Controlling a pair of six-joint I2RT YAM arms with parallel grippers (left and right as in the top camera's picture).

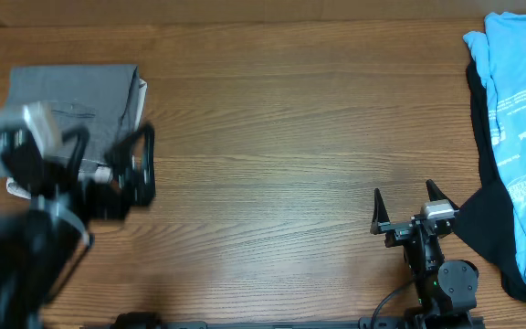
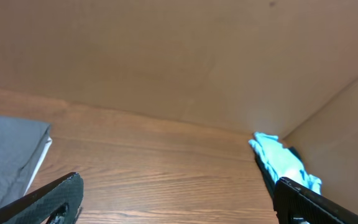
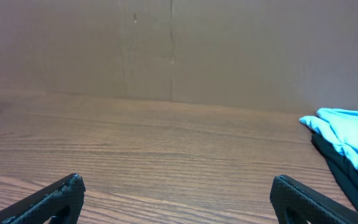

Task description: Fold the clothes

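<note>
Finishing looks near: your shorts (image 1: 71, 96) lie folded in a flat grey rectangle at the far left of the table (image 1: 272, 137).
Both your grippers are released and hold nothing. The left gripper (image 1: 108, 166) hangs over the near edge of the shorts; the right gripper (image 1: 404, 203) waits well apart, beside the blue shirt (image 1: 519, 119). By my judgement the folding is done, and only pulling the arms back is left.

Shorts (image 1: 71, 91) lie far left on the table (image 1: 272, 128), shirt (image 1: 519, 110) far right.
</note>
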